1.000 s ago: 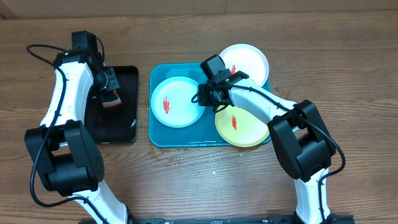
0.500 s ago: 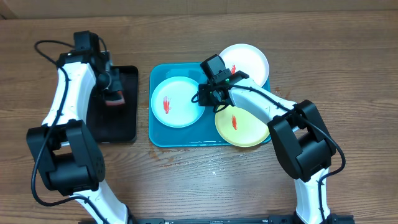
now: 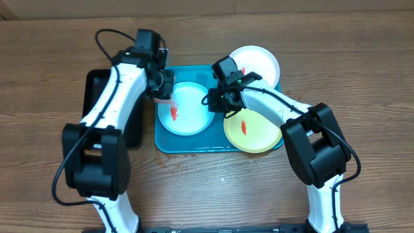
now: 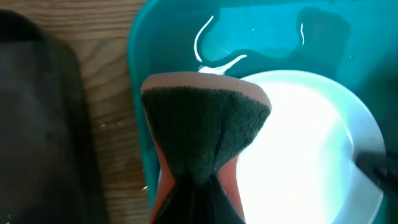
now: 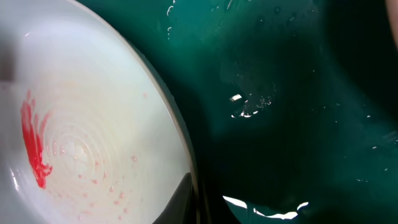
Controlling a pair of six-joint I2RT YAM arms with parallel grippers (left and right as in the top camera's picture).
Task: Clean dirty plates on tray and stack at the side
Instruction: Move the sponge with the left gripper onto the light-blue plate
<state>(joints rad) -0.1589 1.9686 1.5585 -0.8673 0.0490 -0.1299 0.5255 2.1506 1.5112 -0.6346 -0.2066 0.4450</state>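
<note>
The turquoise tray [image 3: 194, 144] holds three plates: a light-blue plate [image 3: 191, 110] on the left, a white plate [image 3: 259, 63] at the back right, and a yellow-green plate [image 3: 255, 133] at the front right. Each has a red smear. My left gripper [image 3: 165, 96] is shut on a pink sponge [image 4: 205, 118] with a dark green pad. It holds the sponge over the light-blue plate's [image 4: 311, 143] left edge. My right gripper [image 3: 215, 101] is shut on the right rim of the light-blue plate [image 5: 93, 137].
A smaller black tray [image 3: 96, 90] lies on the wooden table to the left of the turquoise tray and is partly hidden by my left arm. Water droplets glint on the turquoise tray's floor [image 5: 298, 93].
My left arm has swung right from the black tray to the light-blue plate, carrying the sponge. My right gripper has stayed on the plate's rim.
</note>
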